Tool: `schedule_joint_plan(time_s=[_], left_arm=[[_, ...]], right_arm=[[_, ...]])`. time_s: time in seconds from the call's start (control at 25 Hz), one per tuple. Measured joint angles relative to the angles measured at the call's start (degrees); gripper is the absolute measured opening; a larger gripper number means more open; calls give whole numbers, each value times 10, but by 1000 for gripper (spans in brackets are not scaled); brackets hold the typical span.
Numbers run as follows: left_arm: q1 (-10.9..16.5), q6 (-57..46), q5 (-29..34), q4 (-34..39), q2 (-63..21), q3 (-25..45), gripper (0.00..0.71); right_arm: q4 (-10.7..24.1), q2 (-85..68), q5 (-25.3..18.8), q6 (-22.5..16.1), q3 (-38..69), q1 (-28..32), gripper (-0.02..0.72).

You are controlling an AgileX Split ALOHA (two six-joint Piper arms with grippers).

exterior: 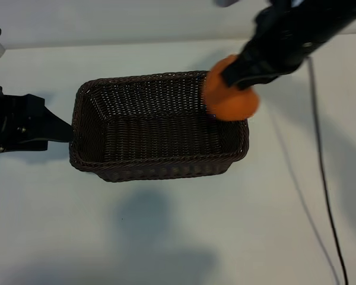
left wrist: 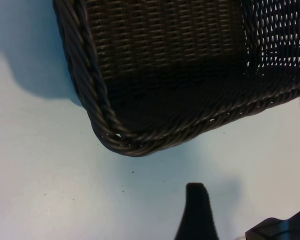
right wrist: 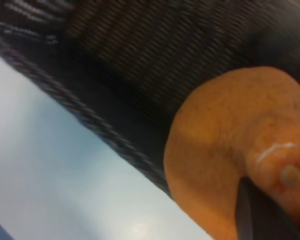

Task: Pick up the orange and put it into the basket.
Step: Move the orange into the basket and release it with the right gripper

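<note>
The dark brown woven basket [exterior: 160, 169] stands in the middle of the white table. My right gripper [exterior: 236, 76] reaches in from the upper right and is shut on the orange [exterior: 230, 101], which hangs over the basket's far right corner, above the rim. In the right wrist view the orange [right wrist: 220, 145] fills the near side, with one dark finger [right wrist: 260, 215] pressed against it and the basket rim [right wrist: 90, 120] beneath. My left gripper [exterior: 54, 128] hangs well above the table just off the basket's left end, open and holding nothing. Its wrist view shows one finger [left wrist: 197, 212] short of a basket corner [left wrist: 125, 142].
A thin black cable [exterior: 320, 178] runs down the table on the right side. Bare white tabletop [exterior: 166, 237] lies in front of the basket and to its right.
</note>
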State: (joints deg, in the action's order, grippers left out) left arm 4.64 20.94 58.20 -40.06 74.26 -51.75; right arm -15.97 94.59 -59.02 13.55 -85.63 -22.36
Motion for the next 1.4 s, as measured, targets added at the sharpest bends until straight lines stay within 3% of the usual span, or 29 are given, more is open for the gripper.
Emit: schedule_joint_plan(time_s=[0.32, 0.68, 1.4], left_arm=[[0, 9, 7, 0, 0, 0, 569], [0, 11, 9, 0, 0, 0, 569], [0, 12, 9, 0, 0, 0, 569]], right_arm=[[0, 57, 22, 0, -33, -68, 47], [15, 68, 68, 0, -35, -69, 47], [1, 202, 114, 7, -38, -69, 48]])
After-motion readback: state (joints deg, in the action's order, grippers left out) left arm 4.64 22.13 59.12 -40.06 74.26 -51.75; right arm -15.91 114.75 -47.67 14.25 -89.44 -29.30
